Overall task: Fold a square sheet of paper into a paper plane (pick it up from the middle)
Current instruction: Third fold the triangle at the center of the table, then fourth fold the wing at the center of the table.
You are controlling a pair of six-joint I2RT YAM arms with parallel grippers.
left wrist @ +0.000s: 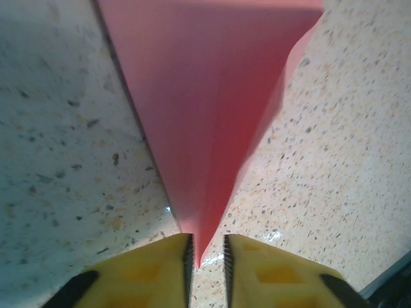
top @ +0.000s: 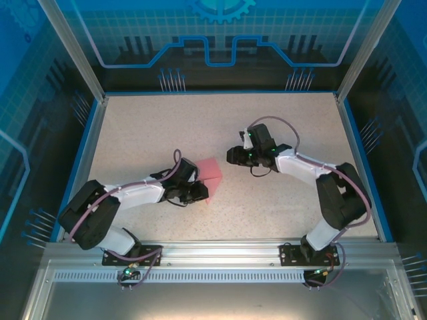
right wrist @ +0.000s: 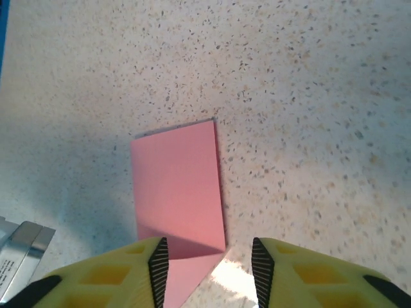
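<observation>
Yellow fingers (left wrist: 160, 269) of the left gripper (left wrist: 207, 250) stand narrowly parted around the pink folded paper (left wrist: 205, 115), perhaps not touching its tip; the right gripper (right wrist: 209, 256) gapes open near it on the table (right wrist: 308, 96).

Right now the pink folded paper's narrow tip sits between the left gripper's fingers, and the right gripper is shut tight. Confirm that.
Not confirmed. The right gripper is open, not shut: the right wrist view shows its yellow fingers standing well apart. The pink folded paper does have its narrow tip between the fingers of the left gripper.
</observation>
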